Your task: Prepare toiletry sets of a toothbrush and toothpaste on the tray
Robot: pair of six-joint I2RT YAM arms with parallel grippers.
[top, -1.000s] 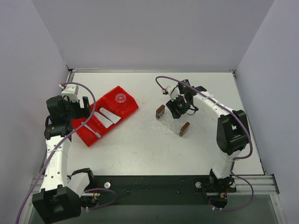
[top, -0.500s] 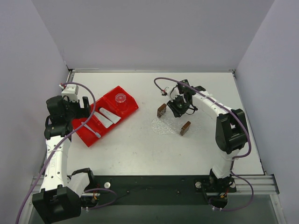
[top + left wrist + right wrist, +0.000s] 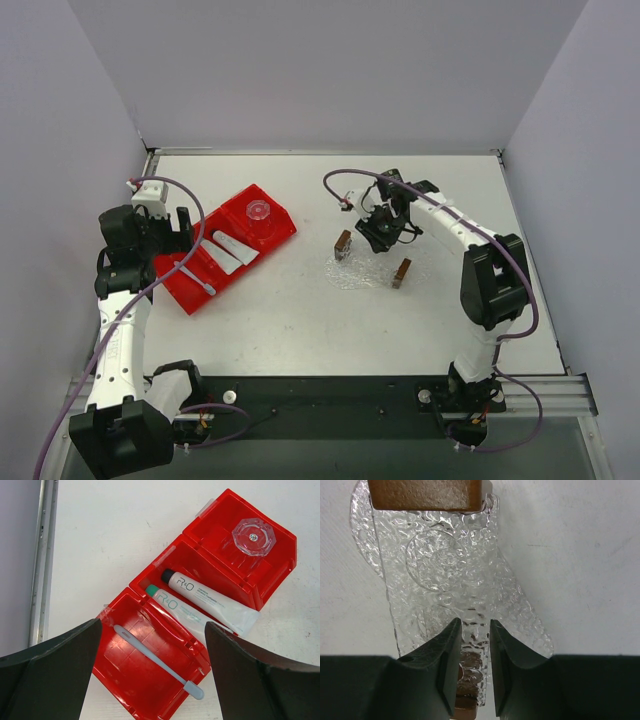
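**Step in hand (judged):** staging. No set was on the tray yet.

**Left of the table, near to far**
- The toothbrush [image 3: 157, 661] lay diagonally in the near compartment of the red bin [image 3: 125, 690].
- The middle compartment held two toothpaste tubes [image 3: 205, 600], side by side and touching.
- The far compartment held a clear faceted round piece [image 3: 254, 536].
- The left gripper [image 3: 152, 630] hung above the bin, with its jaws wide apart and empty.

**Right of centre**
- The tray [image 3: 527, 622] lay flat on the table.
- The clear rack [image 3: 425, 492] appeared to stand on the tray.
- The right gripper [image 3: 472, 625] sat at the rack's far side. Its jaws stood close together, apparently clamped on the rack's thin clear wall, and one brown end showed between them.

**Next move (judged)**
- The rack needed to be straightened on the tray.
- The left gripper then needed to descend with its jaws square across the slim toothbrush handle, clear of the compartment walls.
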